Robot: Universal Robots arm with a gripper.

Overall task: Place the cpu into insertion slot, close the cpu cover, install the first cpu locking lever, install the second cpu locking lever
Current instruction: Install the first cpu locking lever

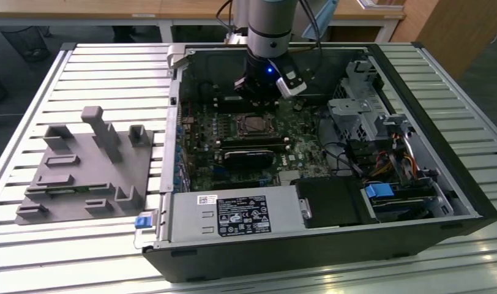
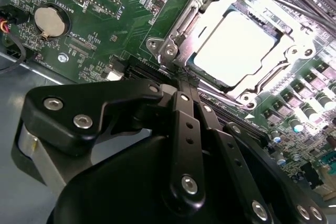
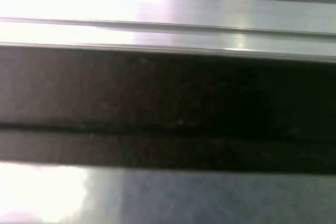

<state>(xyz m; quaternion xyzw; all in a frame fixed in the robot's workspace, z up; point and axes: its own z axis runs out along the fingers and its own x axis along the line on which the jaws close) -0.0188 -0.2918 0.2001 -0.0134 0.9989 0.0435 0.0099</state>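
Note:
The cpu (image 2: 236,45) lies flat in the insertion slot (image 1: 253,124), its pale metal top bright in the second wrist view. The cpu cover (image 2: 176,38), a silvery frame, rests down around it with the chip showing through its window. My gripper (image 2: 181,85) hangs just beside the socket's near edge, its black fingers (image 2: 185,108) drawn together with nothing between them. In the exterior view the gripper (image 1: 253,98) stands just beyond the socket, inside the open computer case (image 1: 444,184). I cannot tell how the locking levers sit.
A coin battery (image 2: 48,22) sits on the green board near the gripper. A dark heatsink block (image 1: 248,160) and memory slots lie in front of the socket. Drive cages and cables (image 1: 379,159) fill the case's right side. A grey fixture (image 1: 85,171) rests on the slatted table.

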